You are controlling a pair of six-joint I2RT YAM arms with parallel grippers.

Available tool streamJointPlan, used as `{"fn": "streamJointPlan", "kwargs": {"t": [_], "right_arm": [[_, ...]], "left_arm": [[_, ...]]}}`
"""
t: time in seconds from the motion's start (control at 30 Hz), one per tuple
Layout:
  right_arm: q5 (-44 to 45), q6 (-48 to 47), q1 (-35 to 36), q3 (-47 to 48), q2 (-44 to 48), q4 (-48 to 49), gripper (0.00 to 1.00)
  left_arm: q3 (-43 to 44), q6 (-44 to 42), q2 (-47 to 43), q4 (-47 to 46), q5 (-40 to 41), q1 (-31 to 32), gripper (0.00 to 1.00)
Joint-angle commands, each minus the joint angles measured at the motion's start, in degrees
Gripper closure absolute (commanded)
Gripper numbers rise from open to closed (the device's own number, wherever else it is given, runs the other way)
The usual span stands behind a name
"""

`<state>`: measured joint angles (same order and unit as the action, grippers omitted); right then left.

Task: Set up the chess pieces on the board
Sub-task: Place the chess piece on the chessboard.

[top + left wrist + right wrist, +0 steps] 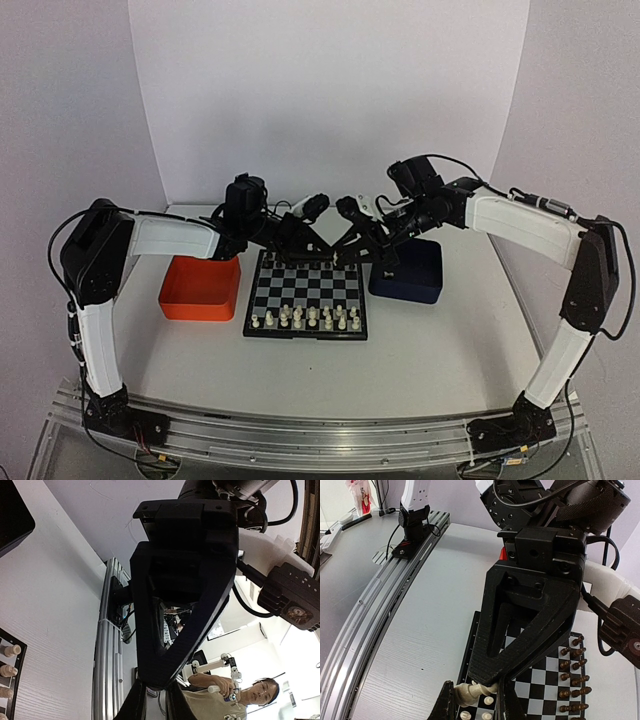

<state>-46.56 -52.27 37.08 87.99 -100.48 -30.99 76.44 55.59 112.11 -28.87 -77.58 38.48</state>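
R claw (476, 700) is clamped on one white piece (472, 692), held sideways by the board (300, 283) rim. Other chess pieces (305, 318) stand on its near rows. Prob. light, stiff, slick (easily tipped), so grip mid-body. L claw (156, 705): tips cropped, can't tell.

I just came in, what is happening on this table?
A chess board is being set up. The right gripper holds a cream-white chess piece, tilted, between its fingers over the board's edge. More white pieces already stand along its near side. The left gripper hangs close by; no piece shows in it.
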Motion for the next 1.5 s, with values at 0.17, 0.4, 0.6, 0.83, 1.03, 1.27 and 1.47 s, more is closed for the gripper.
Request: {"fn": "streamJointPlan", "kwargs": {"t": [0.17, 0.4, 0.6, 0.83, 1.03, 1.27, 1.47], "right_arm": [[-1.0, -1.3, 2.0, 1.5, -1.8, 0.4, 0.84], [0.9, -1.2, 2.1, 0.4, -0.9, 0.4, 0.59], [2.9, 0.0, 2.0, 0.0, 0.8, 0.5, 0.17], [5.8, 1.9, 2.0, -3.2, 6.1, 0.6, 0.11], [12.6, 11.3, 1.9, -6.8, 9.2, 3.5, 0.09], [26.9, 19.5, 1.2, -16.4, 12.7, 13.5, 0.07], [28.2, 24.0, -0.8, -19.9, 13.6, 15.8, 0.07]], "left_arm": [[1.4, -0.2, 1.2, -3.9, 0.4, 1.2, 0.94], [0.3, -3.8, -0.2, -1.0, 2.3, 1.2, 1.0], [0.7, -16.4, -2.9, 13.3, 9.3, 1.0, 1.0], [-2.9, -34.1, -13.1, 28.0, 35.9, 0.9, 1.0], [-15.1, -39.7, -22.4, 27.9, 67.0, 1.1, 1.0], [-21.3, -38.7, -21.6, 33.8, 85.7, 3.2, 1.0], [-24.4, -38.2, -19.7, 29.6, 89.6, 6.7, 1.0]]}}
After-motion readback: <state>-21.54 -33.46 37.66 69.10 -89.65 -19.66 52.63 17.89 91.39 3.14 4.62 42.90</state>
